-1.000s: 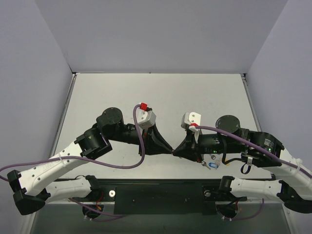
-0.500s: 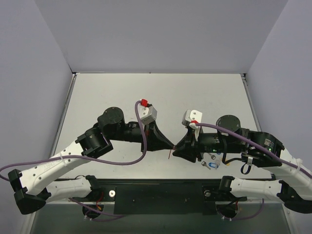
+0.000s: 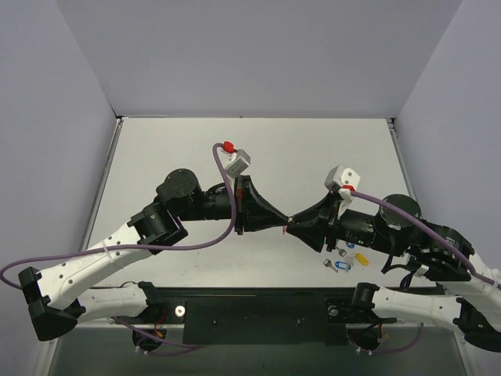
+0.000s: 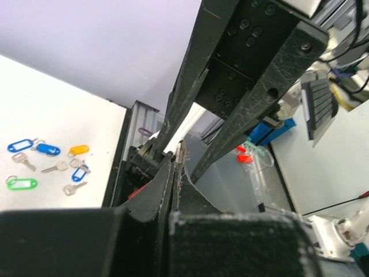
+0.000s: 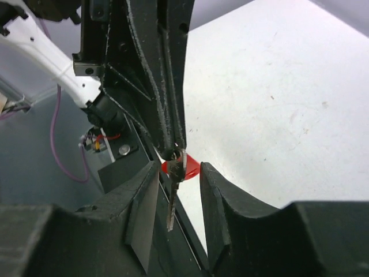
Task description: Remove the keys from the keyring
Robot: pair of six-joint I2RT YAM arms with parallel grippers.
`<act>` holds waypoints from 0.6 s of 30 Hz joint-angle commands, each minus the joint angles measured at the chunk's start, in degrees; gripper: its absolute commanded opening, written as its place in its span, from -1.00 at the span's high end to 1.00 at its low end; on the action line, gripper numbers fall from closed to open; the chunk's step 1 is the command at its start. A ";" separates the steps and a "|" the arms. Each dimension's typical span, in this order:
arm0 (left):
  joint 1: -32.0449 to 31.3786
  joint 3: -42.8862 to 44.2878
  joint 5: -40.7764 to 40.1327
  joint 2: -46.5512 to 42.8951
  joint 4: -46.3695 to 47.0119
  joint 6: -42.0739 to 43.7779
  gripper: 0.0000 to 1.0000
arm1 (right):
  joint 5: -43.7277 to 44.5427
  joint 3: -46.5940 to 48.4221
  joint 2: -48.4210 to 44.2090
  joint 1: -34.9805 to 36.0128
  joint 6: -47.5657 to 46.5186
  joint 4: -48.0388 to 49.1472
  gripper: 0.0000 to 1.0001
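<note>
My left gripper (image 3: pixel 283 226) is shut on the metal ring of the red keyring and holds it above the table. In the right wrist view the red tag (image 5: pixel 190 166) shows just under the left fingers (image 5: pixel 167 115), and the small silvery key (image 5: pixel 173 199) hangs down from the ring. My right gripper (image 5: pixel 177 173) is open, with one finger on each side of the hanging key and not touching it. In the top view the right gripper (image 3: pixel 294 227) meets the left tip to tip. In the left wrist view the left gripper (image 4: pixel 174 164) pinches a thin metal edge (image 4: pixel 180 151).
Loose keys with a blue tag (image 3: pixel 341 266) and a yellow tag (image 3: pixel 361 257) lie on the table under the right arm near the front edge. The left wrist view shows them as blue (image 4: pixel 20 144), green (image 4: pixel 21 183) and yellow (image 4: pixel 79 149) tags with keys.
Both gripper tips have moved right and a little away from the front edge. The right arm's wrist and elbow have swung to the right. The left gripper still holds the keyring.
</note>
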 commanded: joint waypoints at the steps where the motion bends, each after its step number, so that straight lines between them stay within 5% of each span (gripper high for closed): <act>1: -0.20 2.59 -1.03 -0.43 6.83 -6.24 1.00 | 3.49 -1.29 -1.39 -1.95 3.19 8.04 0.39; 12: 1.90 8.92 -2.26 1.50 1.57 -15.54 1.00 | -24.61 0.73 2.12 -18.37 22.34 18.49 0.29; 18: 5.15 9.89 -2.70 1.42 1.47 -22.93 1.00 | -40.98 3.11 8.80 -29.19 47.53 34.19 0.28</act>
